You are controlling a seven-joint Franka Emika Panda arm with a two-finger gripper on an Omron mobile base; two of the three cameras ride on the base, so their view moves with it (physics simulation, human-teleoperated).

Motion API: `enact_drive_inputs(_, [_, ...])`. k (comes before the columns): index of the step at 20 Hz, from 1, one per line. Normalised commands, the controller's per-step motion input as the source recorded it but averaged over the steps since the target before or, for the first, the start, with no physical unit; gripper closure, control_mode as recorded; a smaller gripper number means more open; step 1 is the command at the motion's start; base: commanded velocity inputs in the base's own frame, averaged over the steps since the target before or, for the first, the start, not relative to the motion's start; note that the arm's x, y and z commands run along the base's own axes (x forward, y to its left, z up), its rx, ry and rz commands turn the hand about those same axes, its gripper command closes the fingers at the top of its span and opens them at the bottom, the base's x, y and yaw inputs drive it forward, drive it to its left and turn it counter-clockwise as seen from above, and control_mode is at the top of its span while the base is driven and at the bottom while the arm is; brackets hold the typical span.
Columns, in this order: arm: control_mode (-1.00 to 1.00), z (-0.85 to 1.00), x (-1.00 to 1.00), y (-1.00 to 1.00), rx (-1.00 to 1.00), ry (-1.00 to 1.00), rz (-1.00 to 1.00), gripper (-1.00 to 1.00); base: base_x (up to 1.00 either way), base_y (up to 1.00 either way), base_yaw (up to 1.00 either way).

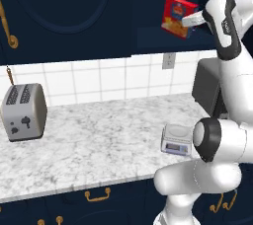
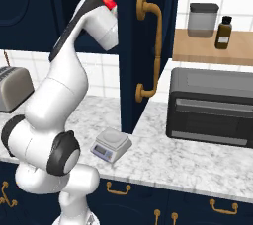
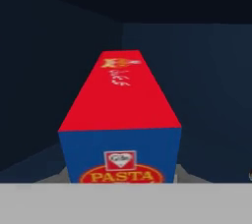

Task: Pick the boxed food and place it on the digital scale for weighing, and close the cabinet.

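**A:** When I go from left to right in the left base view, I see first the two-slot toaster on the marble counter, then the digital scale near the front edge, and above it the boxed food, high up in front of the dark opening of the cabinet. How do you think this box will handle?

**B:** I judge it is light and quite stiff, a thin cardboard pasta box. The printed faces look smooth, so it could slip or turn if the hold is weak, and a hard squeeze could dent it. The two wide flat faces, near the middle, seem the best place to take it.

**A:** And the gripper?

**B:** It meets the right side of the box, and nothing else seems to carry the box there. But the fingers are not clear to me in any view, so I cannot tell how wide they stand or whether they really hold it.

**A:** How does the box look from close?

**B:** In the hand view one face is red with a small yellow mark, and the end face is blue with a white logo and the word PASTA. In the right base view the cabinet door with its brass handle stands open, and the scale top is free.
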Motion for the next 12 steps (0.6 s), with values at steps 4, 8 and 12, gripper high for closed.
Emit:
enact_drive_inputs(4, [-1.0,-0.01,-1.0,0.0,-0.02,-0.02,0.0,1.0,0.0,0.0,0.0])
enact_drive_inputs(8, [-1.0,-0.37,-1.0,0.0,-0.14,0.15,0.0,1.0,0.0,0.0,0.0])
enact_drive_inputs(12, [-1.0,-0.77,-1.0,0.0,-0.2,0.17,0.0,1.0,0.0,0.0,0.0])
